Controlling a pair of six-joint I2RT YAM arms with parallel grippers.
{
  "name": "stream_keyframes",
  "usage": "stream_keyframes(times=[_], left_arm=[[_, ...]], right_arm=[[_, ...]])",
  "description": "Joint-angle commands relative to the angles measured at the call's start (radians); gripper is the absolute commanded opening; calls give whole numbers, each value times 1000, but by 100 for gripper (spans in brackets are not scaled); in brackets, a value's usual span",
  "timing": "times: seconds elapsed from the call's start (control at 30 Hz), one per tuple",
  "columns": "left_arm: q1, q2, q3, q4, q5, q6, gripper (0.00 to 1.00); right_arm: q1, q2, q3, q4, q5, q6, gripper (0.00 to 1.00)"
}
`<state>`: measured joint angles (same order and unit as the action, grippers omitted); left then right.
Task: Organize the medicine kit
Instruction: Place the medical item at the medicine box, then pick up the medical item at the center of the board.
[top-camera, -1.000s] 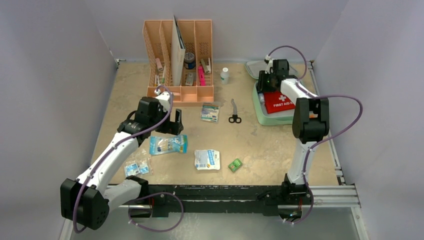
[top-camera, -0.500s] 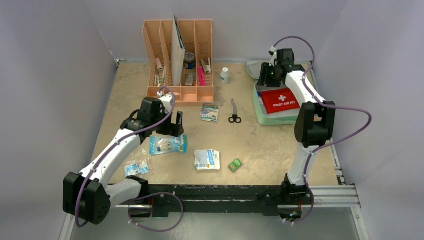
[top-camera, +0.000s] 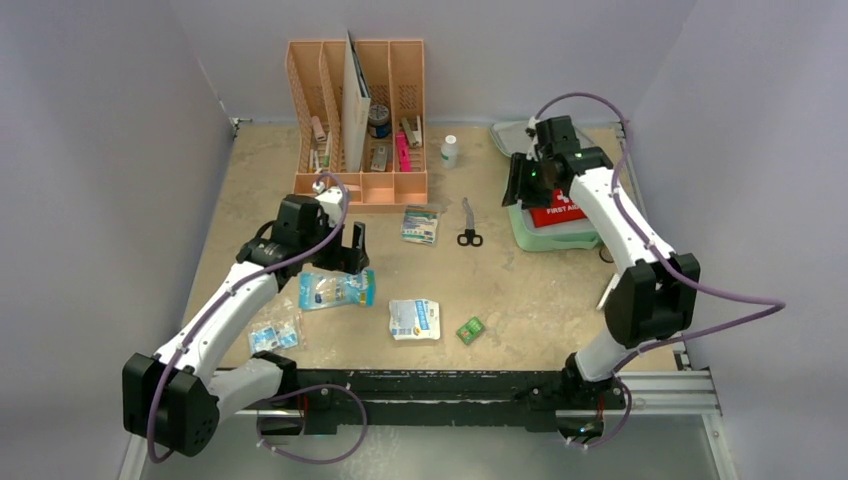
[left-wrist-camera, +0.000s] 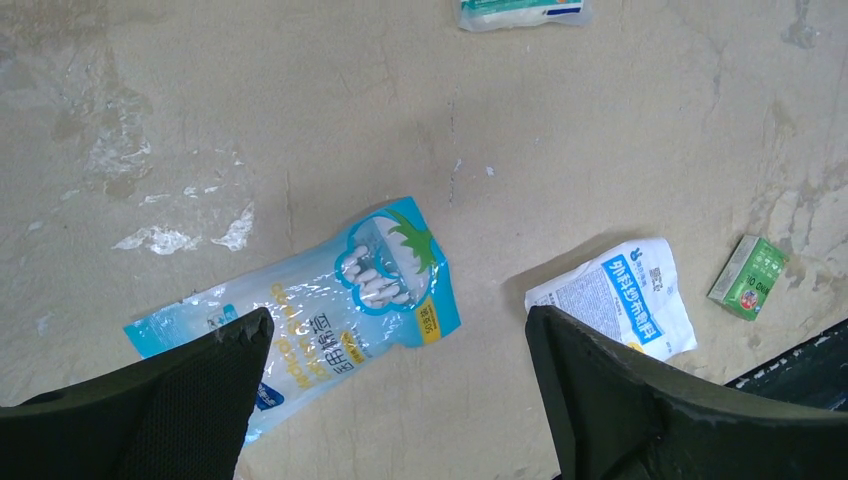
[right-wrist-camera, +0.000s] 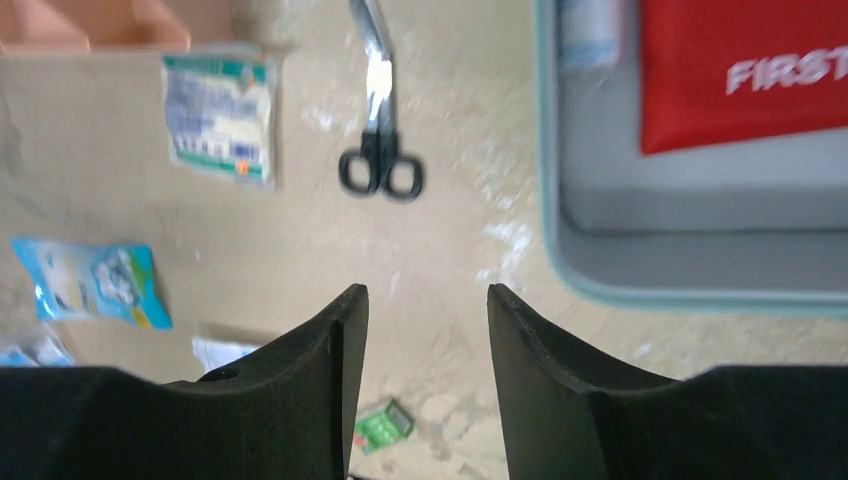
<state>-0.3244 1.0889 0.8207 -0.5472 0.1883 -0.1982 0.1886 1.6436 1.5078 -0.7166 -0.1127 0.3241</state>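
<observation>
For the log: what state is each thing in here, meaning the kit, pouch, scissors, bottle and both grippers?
medicine kit: open, lid back.
red first-aid pouch: lying inside the kit.
scissors: blades closed, lying flat.
white bottle: upright.
left gripper: open, empty, above the swab packet.
right gripper: open, empty.

Red first-aid pouch was partly hidden under the right arm from above, its lettering was cut off at the right wrist view's edge, cotton swab packet had a corner behind a finger of the left gripper, peach organizer contents were too small to tell
</observation>
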Motion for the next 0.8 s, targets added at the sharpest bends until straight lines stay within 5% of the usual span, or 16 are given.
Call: stream_keyframes(times=[0.0, 0.53, 0.77], left_arm=[[-7, -37, 23, 18, 14, -3, 98], [-8, -60, 25, 22, -2, -7, 99], [-8, -90, 14, 31, -3, -6, 99]], right_arm=[[103, -103, -51, -135, 53, 41, 50], [402, -270, -459, 15, -10, 185, 50], [544, -208, -442, -19, 45, 97, 58]])
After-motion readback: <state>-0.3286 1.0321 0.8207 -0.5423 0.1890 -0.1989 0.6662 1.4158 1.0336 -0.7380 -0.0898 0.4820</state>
